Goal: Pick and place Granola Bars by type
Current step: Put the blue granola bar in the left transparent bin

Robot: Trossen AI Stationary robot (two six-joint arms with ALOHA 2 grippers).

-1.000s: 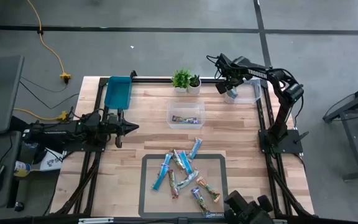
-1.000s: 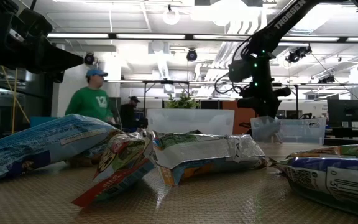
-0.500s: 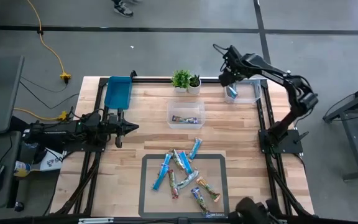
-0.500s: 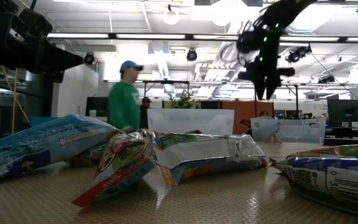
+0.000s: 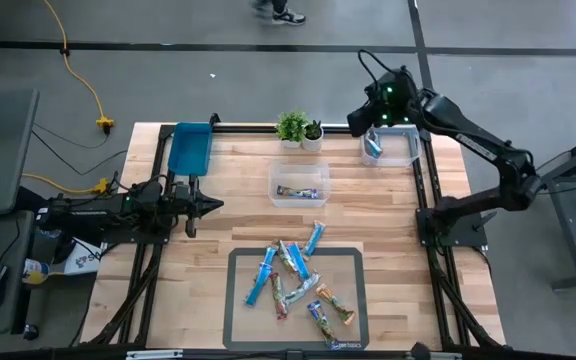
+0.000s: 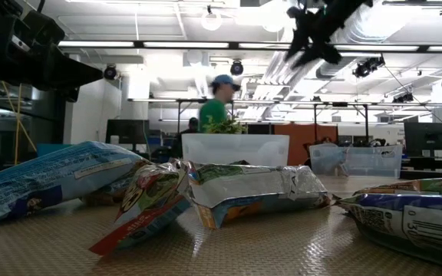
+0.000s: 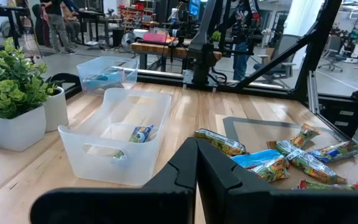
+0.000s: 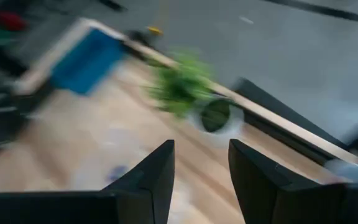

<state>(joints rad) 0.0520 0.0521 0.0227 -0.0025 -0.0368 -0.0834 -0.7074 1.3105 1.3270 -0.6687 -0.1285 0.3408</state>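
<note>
Granola bars (image 5: 298, 280) heaped on the mat at bench front; one in the middle tub (image 5: 299, 184). Light, crinkly, slippery foil: pinch across mid-length. Right gripper (image 5: 376, 108) high over the far tub (image 5: 390, 146), open, empty. Left gripper (image 5: 208, 204) closed, parked left.

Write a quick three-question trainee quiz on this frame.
1. True or false: the right tool is shut on a bar.
2. Most granola bars lie: A on the grey-bordered mat; B in the blue tray; C beside the plants.
3. Fill in: the centre clear bin holds ___ bar(s).

Key: 1 false, it is open and empty, high over the far right corner. 2 A. 3 one.
</note>
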